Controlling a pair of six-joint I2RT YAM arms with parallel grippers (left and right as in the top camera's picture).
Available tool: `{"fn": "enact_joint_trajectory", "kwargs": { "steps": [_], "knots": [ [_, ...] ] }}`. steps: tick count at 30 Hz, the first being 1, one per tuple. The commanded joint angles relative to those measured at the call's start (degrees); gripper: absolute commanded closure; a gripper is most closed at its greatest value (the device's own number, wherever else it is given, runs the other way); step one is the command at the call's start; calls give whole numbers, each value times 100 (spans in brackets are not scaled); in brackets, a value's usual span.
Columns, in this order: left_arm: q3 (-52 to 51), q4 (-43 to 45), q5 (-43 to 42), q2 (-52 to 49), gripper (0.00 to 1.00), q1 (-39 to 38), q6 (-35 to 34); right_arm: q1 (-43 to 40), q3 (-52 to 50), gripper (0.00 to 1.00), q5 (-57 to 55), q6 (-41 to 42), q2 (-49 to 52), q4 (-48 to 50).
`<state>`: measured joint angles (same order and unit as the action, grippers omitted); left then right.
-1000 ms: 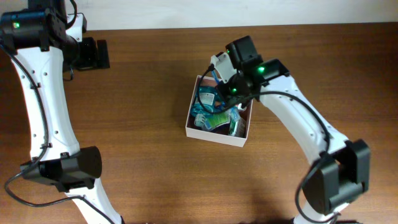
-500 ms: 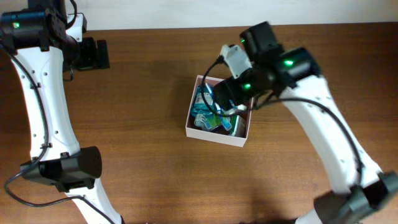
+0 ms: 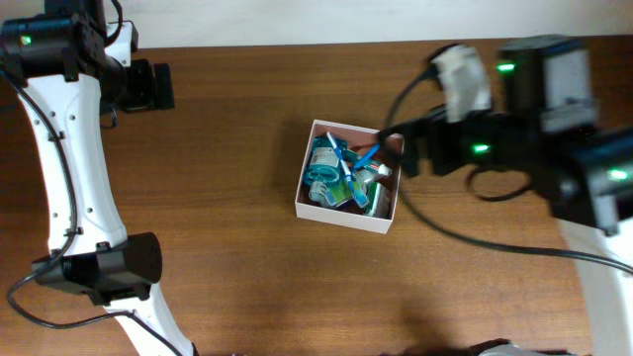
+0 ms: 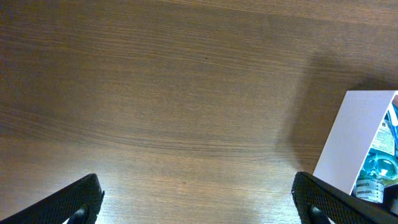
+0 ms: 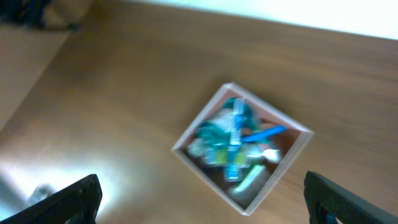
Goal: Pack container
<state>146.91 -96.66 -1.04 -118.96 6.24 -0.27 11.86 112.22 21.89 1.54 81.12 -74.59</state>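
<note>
The container [image 3: 341,214] is a square white-walled box at the table's middle, holding several teal and blue toiletry items [image 3: 336,170]. My right gripper [image 3: 407,150] hovers high by its right edge, blurred, open and empty. In the right wrist view the container [image 5: 281,171] lies well below, between the spread fingertips of the right gripper [image 5: 204,202]. My left gripper [image 3: 150,86] rests at the far left, open, with nothing in it. The left wrist view has the left gripper [image 4: 199,202] over bare wood and one white wall of the container [image 4: 351,140] at the right edge.
The brown wooden table [image 3: 227,148] surrounds the box on all sides. The left arm's white links [image 3: 74,168] run down the left side. The right arm's blurred body [image 3: 554,148] hangs over the right part of the table.
My right gripper has opened, risen and pulled back to the right, away from the container. The items stay in the box. The left arm has not moved.
</note>
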Motion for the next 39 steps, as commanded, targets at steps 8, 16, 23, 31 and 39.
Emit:
{"fn": "enact_joint_trajectory", "kwargs": {
  "steps": [8,16,23,31,39],
  "knots": [
    [83,-2,44,177,1,20,-55,-2439,-426,1,-407,-1226,-2277,-249],
    [83,-2,44,177,1,20,-55,-2457,-4745,1,2,-964,-5213,1676],
    [83,-2,44,177,1,20,-52,-2459,-8050,1,17,-964,-7265,2677],
    [83,-4,44,177,1,20,-55,-2459,-9720,1,15,-966,-8094,2804],
    [83,-4,44,177,1,20,-55,-2459,-9783,1,15,-966,-8094,2850]
  ]
}}
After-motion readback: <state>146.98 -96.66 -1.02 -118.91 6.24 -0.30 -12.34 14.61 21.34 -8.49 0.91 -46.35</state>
